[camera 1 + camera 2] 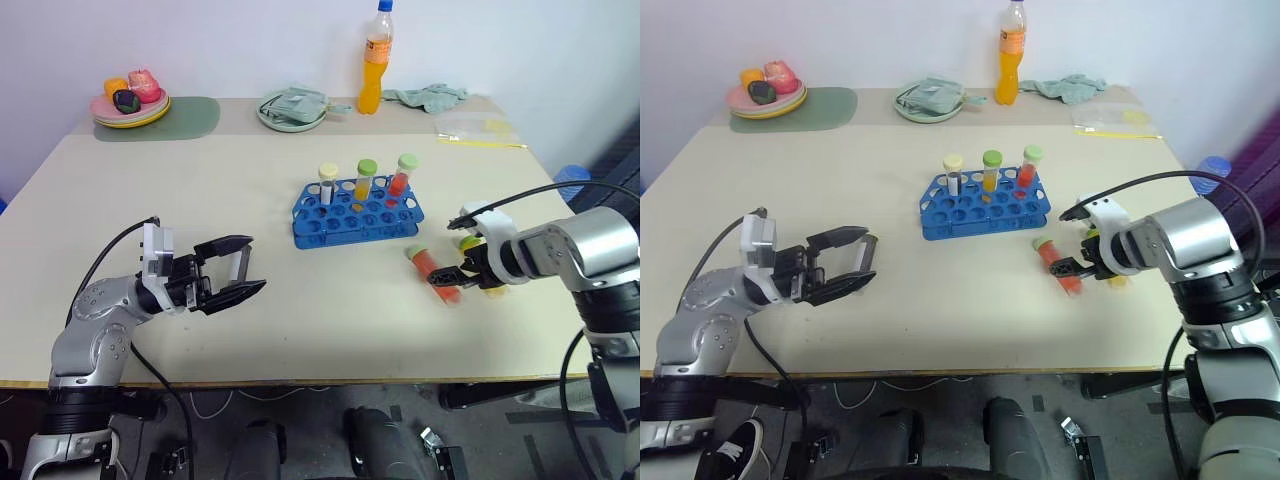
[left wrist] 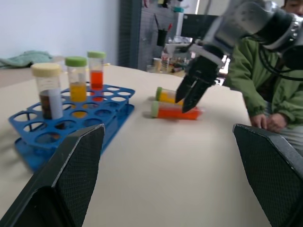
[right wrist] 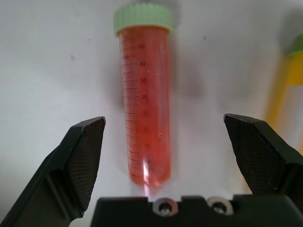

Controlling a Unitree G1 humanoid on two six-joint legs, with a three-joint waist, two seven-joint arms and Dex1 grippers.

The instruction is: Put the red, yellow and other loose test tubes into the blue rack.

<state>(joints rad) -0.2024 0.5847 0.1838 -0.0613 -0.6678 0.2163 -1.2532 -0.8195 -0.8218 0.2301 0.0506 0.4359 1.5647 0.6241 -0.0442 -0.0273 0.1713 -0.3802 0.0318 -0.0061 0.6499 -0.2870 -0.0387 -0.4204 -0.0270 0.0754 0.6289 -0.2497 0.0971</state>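
The blue rack stands mid-table with three tubes upright in its back row: a cream-capped grey one, a yellow one and a red one. To its right, a red test tube with a green cap lies flat on the table, also seen in the head view. A yellow test tube lies just beyond it. My right gripper points down over the lying red tube, open, a finger on either side, not touching. My left gripper hovers open and empty left of the rack.
An orange drink bottle, a green plate with a cloth, a plate of toy food on a green mat and another cloth line the far edge. A plastic bag lies far right. A seated person is beyond the table.
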